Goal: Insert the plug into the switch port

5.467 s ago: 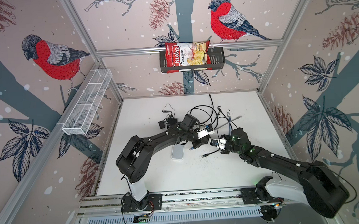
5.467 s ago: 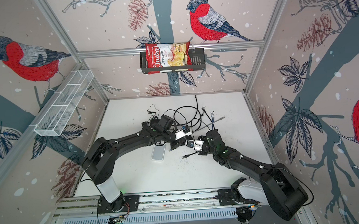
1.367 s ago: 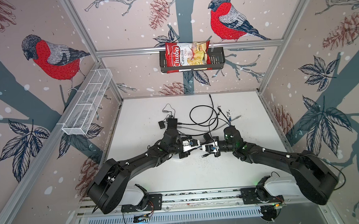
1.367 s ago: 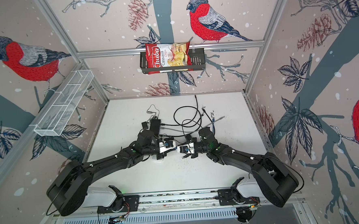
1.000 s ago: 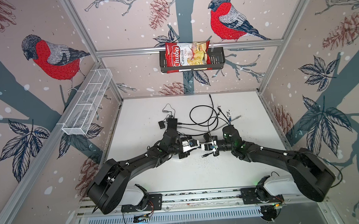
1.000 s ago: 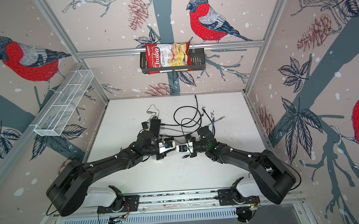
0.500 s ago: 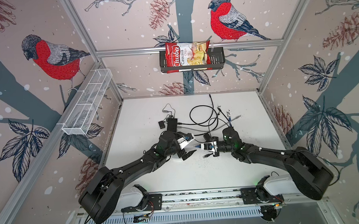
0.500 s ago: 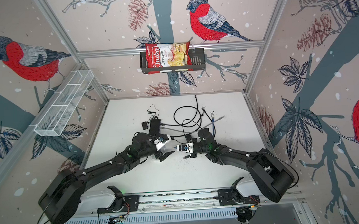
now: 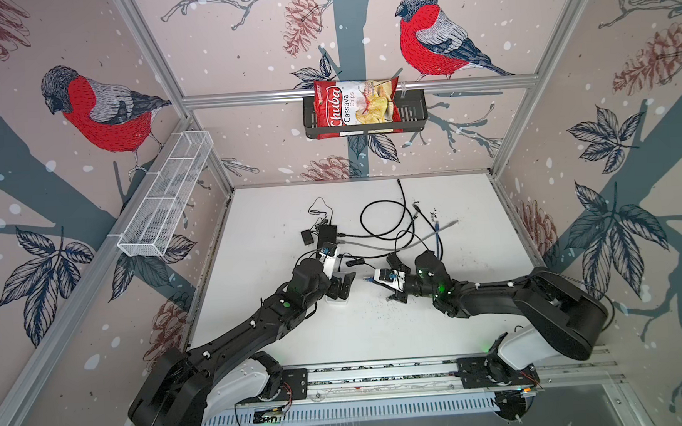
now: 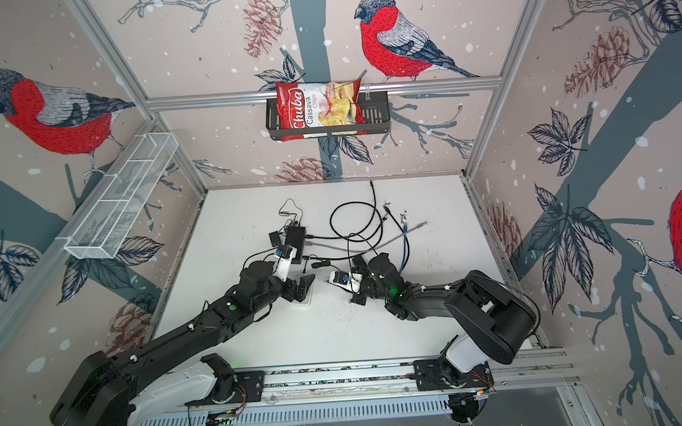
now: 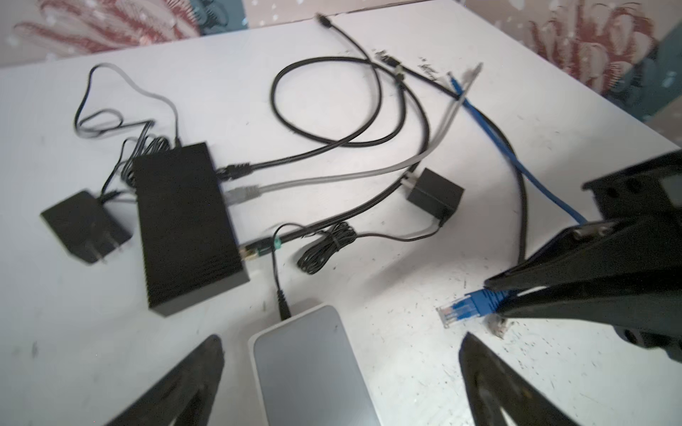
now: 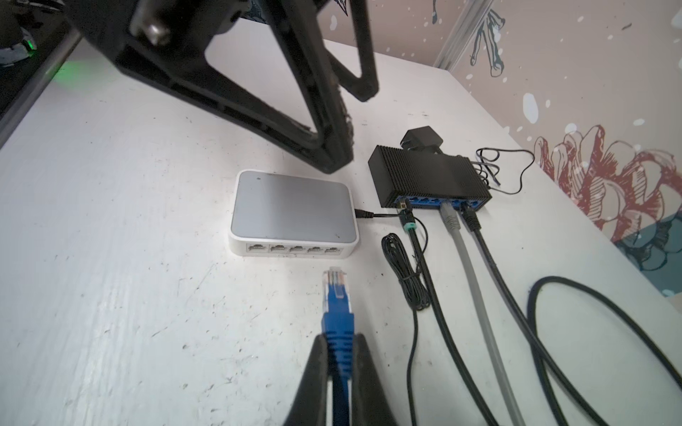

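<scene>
— Blue plug (image 9: pixel 369 279): where do you have it, and which step is this?

— In both top views I see it in the right gripper (image 9: pixel 378 279), which is clenched on its rear end. It is low near the table (image 9: pixel 377 332), close to the white switch (image 9: pixel 335 301) but apart from it. The left gripper (image 9: pixel 345 286) hangs above that switch, jaws spread wide, nothing inside. I judge this is the approach: the plug is taken, not yet inserted.

— And the left wrist view?

— There the white switch (image 11: pixel 310 365) lies between my open left fingers (image 11: pixel 208 357), not touched by them. The plug (image 11: pixel 461 311) points to it from the side.

— The right wrist view?

— The plug (image 12: pixel 336 291) faces the port row (image 12: pixel 291 249), a little short of it. It is about in line with the end port nearest to the black switch (image 12: pixel 428 177). For the next move I think the left gripper should close on the white switch to hold it. Then I push the plug straight in; otherwise the light box may slide away.

— How many of each?

— Two switches, one white and one black. Five ports on the white one, all empty. Three cables (image 12: pixel 465 254) sit in the black one. Two adapters, one (image 11: pixel 85 225) beside the black switch, one (image 11: pixel 435 193) among the cables. Two blue plugs.
</scene>
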Available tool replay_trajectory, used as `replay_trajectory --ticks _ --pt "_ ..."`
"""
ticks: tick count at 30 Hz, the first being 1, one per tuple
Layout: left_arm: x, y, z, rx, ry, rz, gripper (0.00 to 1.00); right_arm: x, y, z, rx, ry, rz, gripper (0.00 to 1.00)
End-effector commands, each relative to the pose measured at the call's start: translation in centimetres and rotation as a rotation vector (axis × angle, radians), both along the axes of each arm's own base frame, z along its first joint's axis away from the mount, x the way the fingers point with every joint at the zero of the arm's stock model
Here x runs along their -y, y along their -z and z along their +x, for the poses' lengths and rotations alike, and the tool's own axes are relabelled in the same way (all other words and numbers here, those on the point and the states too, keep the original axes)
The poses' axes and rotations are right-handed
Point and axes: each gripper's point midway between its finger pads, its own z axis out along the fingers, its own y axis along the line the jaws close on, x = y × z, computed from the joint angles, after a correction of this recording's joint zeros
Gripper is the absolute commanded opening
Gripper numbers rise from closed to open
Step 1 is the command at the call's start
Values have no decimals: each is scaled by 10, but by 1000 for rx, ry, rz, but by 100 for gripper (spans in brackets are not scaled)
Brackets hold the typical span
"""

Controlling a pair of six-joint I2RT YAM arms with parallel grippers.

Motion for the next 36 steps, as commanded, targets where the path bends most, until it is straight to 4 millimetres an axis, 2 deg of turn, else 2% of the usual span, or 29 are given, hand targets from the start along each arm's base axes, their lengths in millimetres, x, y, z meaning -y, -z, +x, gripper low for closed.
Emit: replay_trajectory --ticks 1,6,11,29,33,36 --pt "-19 26 -6 -142 -136 27 98 -4 -11 13 17 69 52 1" --pt "-16 50 -21 -315 -137 52 98 -8 -6 15 24 80 33 0" --pt "-7 59 -30 -383 -101 59 98 -7 -4 18 29 105 27 0" --pt "-6 91 -35 -508 -95 240 98 -10 0 19 38 97 13 0" --pt "-8 99 -35 -522 -104 269 93 -12 2 17 37 92 9 1" --pt "-7 101 -35 -524 -101 269 83 -12 2 16 38 86 7 1"
